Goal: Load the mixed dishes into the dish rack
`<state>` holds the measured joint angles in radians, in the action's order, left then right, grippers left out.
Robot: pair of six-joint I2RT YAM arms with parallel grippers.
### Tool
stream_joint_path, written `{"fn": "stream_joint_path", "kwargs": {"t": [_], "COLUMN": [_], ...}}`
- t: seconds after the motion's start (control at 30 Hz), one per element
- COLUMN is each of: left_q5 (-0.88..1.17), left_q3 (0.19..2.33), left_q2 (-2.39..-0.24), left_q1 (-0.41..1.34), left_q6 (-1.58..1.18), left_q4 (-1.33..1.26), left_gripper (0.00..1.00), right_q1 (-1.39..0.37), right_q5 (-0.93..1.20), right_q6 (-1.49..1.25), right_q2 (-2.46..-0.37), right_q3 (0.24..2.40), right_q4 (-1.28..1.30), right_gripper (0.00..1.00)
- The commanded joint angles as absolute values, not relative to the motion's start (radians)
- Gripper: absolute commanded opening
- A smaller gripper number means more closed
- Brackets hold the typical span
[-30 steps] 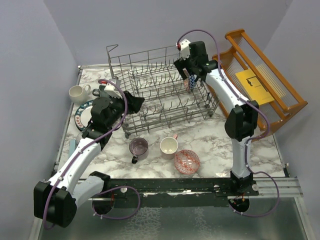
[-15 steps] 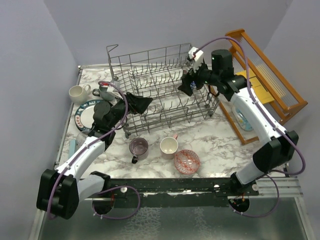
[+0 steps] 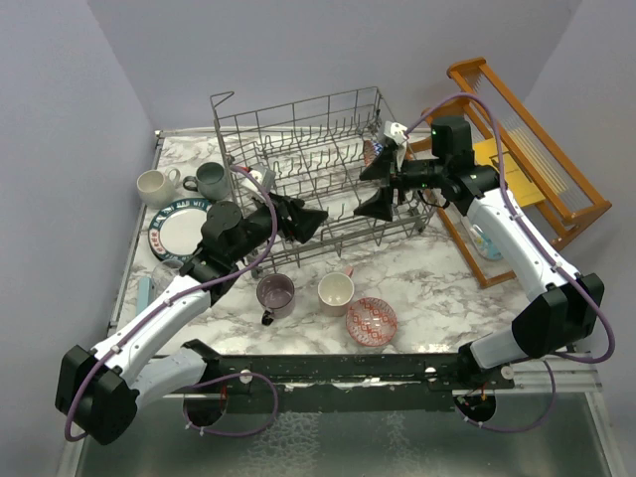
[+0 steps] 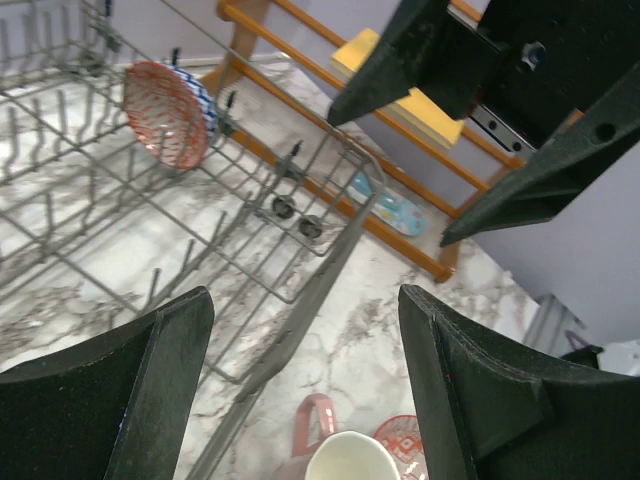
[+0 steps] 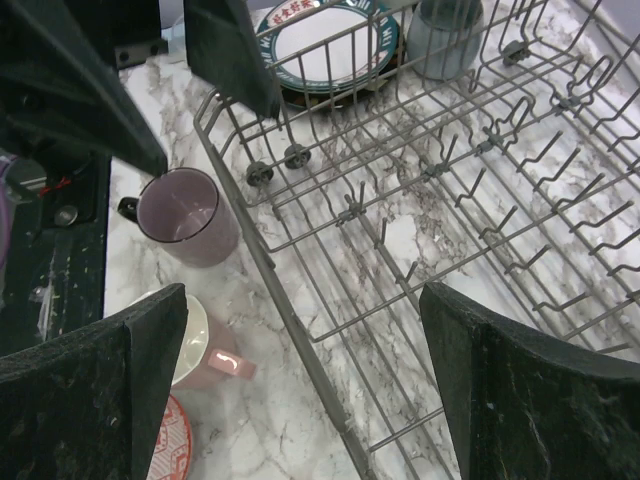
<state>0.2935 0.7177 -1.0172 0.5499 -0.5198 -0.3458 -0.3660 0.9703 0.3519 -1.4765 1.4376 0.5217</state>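
The marble tabletop [image 3: 417, 268] carries the grey wire dish rack [image 3: 298, 119] toward its 12 o'clock side, with an orange-brown wooden rack [image 3: 527, 149] at the dish rack's 3 o'clock. The left gripper [image 3: 316, 219] hangs over the dish rack's near rows, its fingers spread apart and holding nothing. The right gripper [image 3: 366, 194] hangs over the right end, its fingers spread wide and empty too, pointing toward the left one. The white plate [image 3: 181, 231] lies flat on the tabletop at the dish rack's 9 o'clock, well apart from both grippers. One red-and-white bowl [image 3: 375, 151] stands on edge among the tines at the right gripper's 12 o'clock. The other bowl [image 3: 372, 319] sits on the tabletop at 6 o'clock of the dish rack, beside the cream mug [image 3: 336, 289] and the purple mug [image 3: 275, 293]. The white mug [image 3: 154, 185] and the grey-green mug [image 3: 210, 181] stand at the plate's 12 o'clock.
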Motion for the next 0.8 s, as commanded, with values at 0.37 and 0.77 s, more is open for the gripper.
{"fn": "stream_joint_path", "kwargs": {"t": [0.37, 0.77], "left_q5": [0.235, 0.308], "left_q3": [0.910, 0.951], "left_q2": [-0.924, -1.042], "left_q1": [0.551, 0.735], "left_q6": [-0.400, -0.441], "left_q4": [-0.074, -0.126], "left_gripper": [0.75, 0.73], "right_q1": [-0.259, -0.142], "right_q5": [1.245, 1.313], "right_q6": [0.387, 0.373], "right_q2": [-1.421, -1.397], "right_q3": [1.333, 1.309], "right_q4": [0.489, 0.477], "right_gripper": [1.00, 1.00]}}
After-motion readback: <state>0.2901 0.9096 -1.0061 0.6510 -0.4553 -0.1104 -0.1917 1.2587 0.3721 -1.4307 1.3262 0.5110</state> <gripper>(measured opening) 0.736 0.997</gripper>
